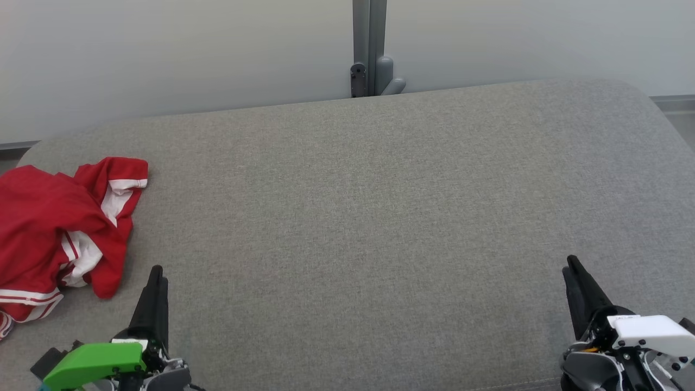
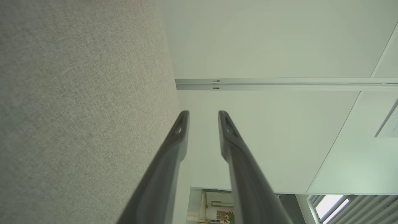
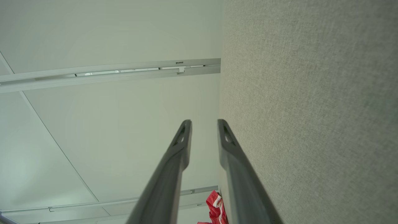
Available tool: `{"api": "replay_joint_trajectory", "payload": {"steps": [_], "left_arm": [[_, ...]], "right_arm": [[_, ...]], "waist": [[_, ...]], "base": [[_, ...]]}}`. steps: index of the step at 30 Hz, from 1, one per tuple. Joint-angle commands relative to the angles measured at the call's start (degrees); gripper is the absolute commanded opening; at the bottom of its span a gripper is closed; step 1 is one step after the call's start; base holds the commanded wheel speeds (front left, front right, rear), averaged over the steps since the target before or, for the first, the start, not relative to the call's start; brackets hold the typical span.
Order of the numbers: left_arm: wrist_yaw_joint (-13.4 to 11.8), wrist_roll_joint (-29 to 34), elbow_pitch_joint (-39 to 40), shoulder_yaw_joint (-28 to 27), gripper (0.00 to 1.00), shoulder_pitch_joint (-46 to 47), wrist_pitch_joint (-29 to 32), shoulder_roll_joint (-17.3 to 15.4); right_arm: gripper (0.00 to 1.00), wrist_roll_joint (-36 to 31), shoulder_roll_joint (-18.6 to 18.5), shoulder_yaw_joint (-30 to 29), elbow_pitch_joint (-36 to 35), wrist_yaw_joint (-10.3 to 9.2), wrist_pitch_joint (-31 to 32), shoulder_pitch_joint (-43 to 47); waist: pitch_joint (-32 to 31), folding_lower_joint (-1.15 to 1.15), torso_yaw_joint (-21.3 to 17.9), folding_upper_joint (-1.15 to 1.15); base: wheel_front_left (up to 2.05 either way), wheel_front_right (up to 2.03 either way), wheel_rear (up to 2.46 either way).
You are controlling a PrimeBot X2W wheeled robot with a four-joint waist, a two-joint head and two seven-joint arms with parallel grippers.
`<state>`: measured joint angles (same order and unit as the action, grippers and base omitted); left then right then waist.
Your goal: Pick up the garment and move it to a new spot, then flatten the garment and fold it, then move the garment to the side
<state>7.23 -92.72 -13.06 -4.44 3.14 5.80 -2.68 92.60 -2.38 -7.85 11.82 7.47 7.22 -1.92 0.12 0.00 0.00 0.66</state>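
The garment (image 1: 59,233) is a red piece with white trim and stripes, lying crumpled at the left edge of the grey cushioned surface (image 1: 369,217). A small part of the garment (image 3: 215,205) also shows low in the right wrist view. My left gripper (image 1: 157,274) stands at the lower left, just right of the garment and apart from it. Its fingers (image 2: 183,124) are slightly parted with nothing between them. My right gripper (image 1: 573,269) is at the lower right, far from the garment, fingers (image 3: 186,130) a little apart and empty.
A pale wall rises behind the surface, with a grey post and bracket (image 1: 372,54) at its middle. The surface has rounded far corners and drops off at left and right. Floor shows at the far right (image 1: 678,114).
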Motion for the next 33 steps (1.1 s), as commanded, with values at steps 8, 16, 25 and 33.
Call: {"api": "replay_joint_trajectory", "payload": {"steps": [8, 16, 25, 33], "left_arm": [[-0.2, 0.2, 0.4, 1.6, 1.0, -0.8, -2.0, 0.0], [-1.0, 3.3, 1.2, 2.8, 1.0, -1.2, -4.2, 0.0], [-1.7, 10.7, 1.6, 3.7, 1.0, -1.8, -6.1, -0.1], [-2.3, 19.3, 1.9, 4.5, 1.0, -2.0, -7.8, -0.1]], "right_arm": [[1.0, -0.5, 0.0, 1.4, -0.7, 0.0, -2.2, 1.2], [1.0, -4.5, 0.0, 2.3, -1.9, 0.01, -4.5, 2.0], [1.0, -13.2, -0.1, 2.9, -3.7, 0.01, -6.5, 2.7], [1.0, -23.8, -0.2, 3.6, -5.2, 0.01, -8.4, 2.9]], "waist": [[0.0, 0.0, 0.1, -0.04], [-0.1, 0.0, 0.2, -0.08], [-0.2, 0.0, 0.4, -0.12], [-0.3, 0.0, 0.7, -0.17]], "base": [[0.0, 0.0, 0.0], [0.0, 0.0, 0.0], [0.0, 0.0, 0.0], [0.0, 0.0, 0.0]]}}
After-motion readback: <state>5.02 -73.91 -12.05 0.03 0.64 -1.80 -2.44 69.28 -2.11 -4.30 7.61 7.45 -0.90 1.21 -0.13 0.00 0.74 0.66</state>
